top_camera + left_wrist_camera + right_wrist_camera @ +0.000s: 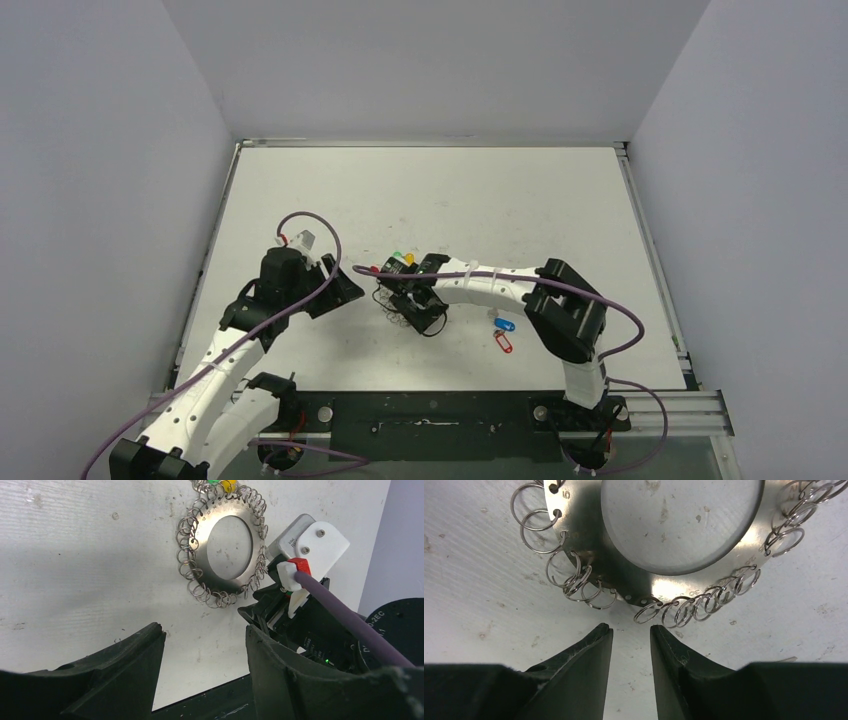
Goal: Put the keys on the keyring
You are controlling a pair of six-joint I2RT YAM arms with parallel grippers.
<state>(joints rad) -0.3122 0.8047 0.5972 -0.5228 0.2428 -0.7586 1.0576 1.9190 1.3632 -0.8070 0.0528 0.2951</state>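
Closest to lens on the left wrist cam: left gripper (205,630), jaws spread wide, nothing between, hovering short of keyring (200,535). Keyring flat on table (450,200), mid-field, wire loops all round the rim. Green tag (214,481) and yellow tag (227,485) at its far edge, seemingly hung on loops, attachment not clear. Right gripper (630,628) nose-down at ring's near rim, jaws only narrowly parted, bare table in the gap, tips just short of the loops, touching none as far as visible. Further right, well apart from ring and loose on table beside right arm (560,315): blue-tag key (506,324), red-tag key (503,343) just beside it, toward the bases. Metal blades too small to make out. Neither key held. Looks like the opening step: lining up on ring, no task key threaded yet. Probably next: pinch rim or a single loop with right to pin the ring, or leave that to left, still high and short of the ring, then send right for blue-tag key. Calls for fine alignment; loops thin and overlapping, easy to catch two at once. Flat ring likely awkward to lift off table, so edge grip rather than top-down squeeze.
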